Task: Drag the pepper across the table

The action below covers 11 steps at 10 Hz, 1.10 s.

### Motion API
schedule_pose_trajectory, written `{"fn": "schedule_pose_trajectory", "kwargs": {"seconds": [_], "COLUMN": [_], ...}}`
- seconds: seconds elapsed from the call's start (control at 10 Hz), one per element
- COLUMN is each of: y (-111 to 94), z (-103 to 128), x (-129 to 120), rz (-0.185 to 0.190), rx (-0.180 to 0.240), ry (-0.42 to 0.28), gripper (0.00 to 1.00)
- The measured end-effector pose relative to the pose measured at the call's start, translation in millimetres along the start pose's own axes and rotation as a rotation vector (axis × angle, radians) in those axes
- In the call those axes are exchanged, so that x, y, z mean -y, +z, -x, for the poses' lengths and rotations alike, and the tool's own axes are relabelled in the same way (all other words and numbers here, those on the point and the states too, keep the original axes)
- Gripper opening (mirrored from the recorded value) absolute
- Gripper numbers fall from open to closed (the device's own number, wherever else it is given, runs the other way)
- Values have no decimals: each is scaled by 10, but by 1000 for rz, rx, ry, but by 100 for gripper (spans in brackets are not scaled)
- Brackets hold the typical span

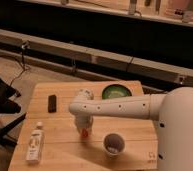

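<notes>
The pepper point(84, 132) is a small orange-red object on the light wooden table point(65, 150), near the middle of the front half. My white arm reaches in from the right and bends down at its wrist, and the gripper point(83, 128) points straight down onto the pepper. The gripper's body hides most of the pepper; only a small orange-red patch shows beneath it.
A green bowl point(115, 92) sits at the back right of the table. A cup point(113, 144) stands just right of the gripper, near the front. A black rectangular device point(52, 103) lies at the left back. A white bottle point(35, 143) lies at the front left.
</notes>
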Motion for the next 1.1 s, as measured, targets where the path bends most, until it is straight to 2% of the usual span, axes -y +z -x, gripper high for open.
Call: {"fn": "schedule_pose_trajectory", "kwargs": {"seconds": [1.1], "y": [-28], "z": [-127], "x": [-29], "rz": [4], "rx": [3], "ry": [-6], "gripper": [0]}}
